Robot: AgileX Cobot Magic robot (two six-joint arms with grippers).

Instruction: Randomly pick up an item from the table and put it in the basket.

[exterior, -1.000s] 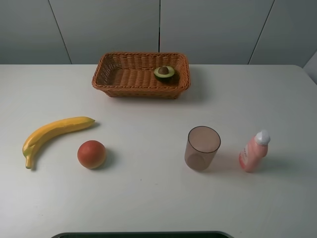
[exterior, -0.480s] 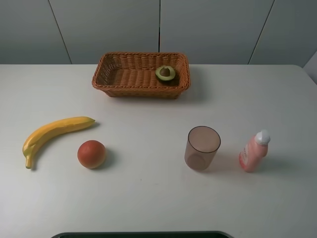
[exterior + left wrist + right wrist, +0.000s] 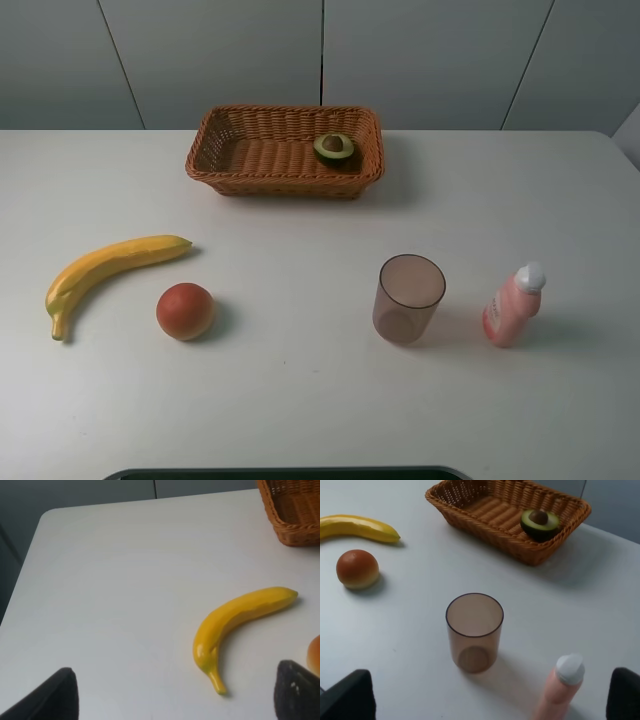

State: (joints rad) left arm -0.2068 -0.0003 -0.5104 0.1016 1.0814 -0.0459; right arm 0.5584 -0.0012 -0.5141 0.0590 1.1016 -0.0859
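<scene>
The halved avocado lies inside the wicker basket, cut face up with its brown pit showing, tucked into the basket's right-hand end against the far wall. The basket sits at 12 o'clock on the white surface, seen from the high camera.

At about 8 o'clock lies a yellow banana, curved, with its stem end pointing toward the near edge. Just beside it, toward 7 o'clock, rests a round orange-red fruit, close to the banana but not touching. At about 5 o'clock stands a translucent brown cup, upright and open-topped. To its right, near 4 o'clock, stands a pink bottle with a white cap, apart from the cup.

Neither arm appears in the high view. In the left wrist view the left hand shows only two dark fingertips at the picture's lower corners, spread wide with nothing between them; the banana and a corner of the basket lie beyond. In the right wrist view the right hand likewise shows two dark fingertips set wide apart and holding nothing, with the cup, the bottle, the fruit and the basket with the avocado ahead of it.
</scene>
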